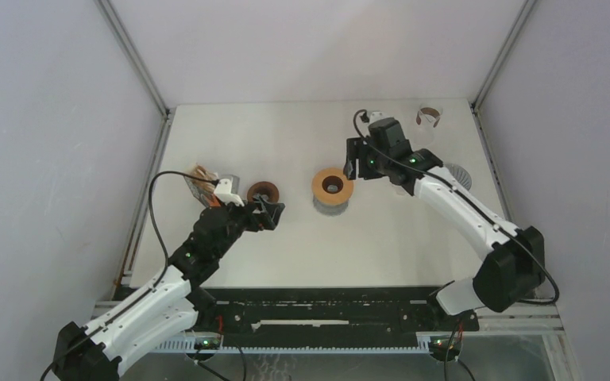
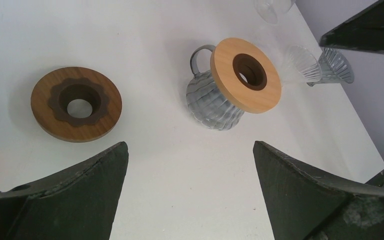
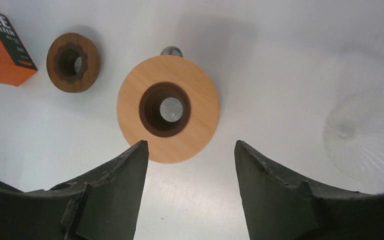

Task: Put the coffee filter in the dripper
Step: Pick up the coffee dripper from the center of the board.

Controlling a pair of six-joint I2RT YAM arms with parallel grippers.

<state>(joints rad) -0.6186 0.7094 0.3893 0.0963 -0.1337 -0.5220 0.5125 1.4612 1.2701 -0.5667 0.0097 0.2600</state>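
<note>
The dripper [image 1: 333, 185], ribbed glass with a light wooden collar, stands mid-table; it also shows in the left wrist view [image 2: 245, 75] and the right wrist view [image 3: 168, 116]. A pale ribbed cone that looks like the coffee filter [image 2: 301, 65] lies on its side right of the dripper, and shows at the right edge of the right wrist view [image 3: 367, 134]. My right gripper [image 1: 355, 164] is open and empty, hovering just right of and above the dripper [image 3: 190, 150]. My left gripper [image 1: 272, 213] is open and empty, over bare table left of the dripper [image 2: 190, 150].
A dark wooden ring [image 1: 263, 191] lies left of the dripper. An orange filter box [image 1: 202, 181] sits further left. A ribbed glass cone [image 1: 458, 175] lies at the right, partly under my right arm. A glass cup [image 1: 429, 117] stands at the back right.
</note>
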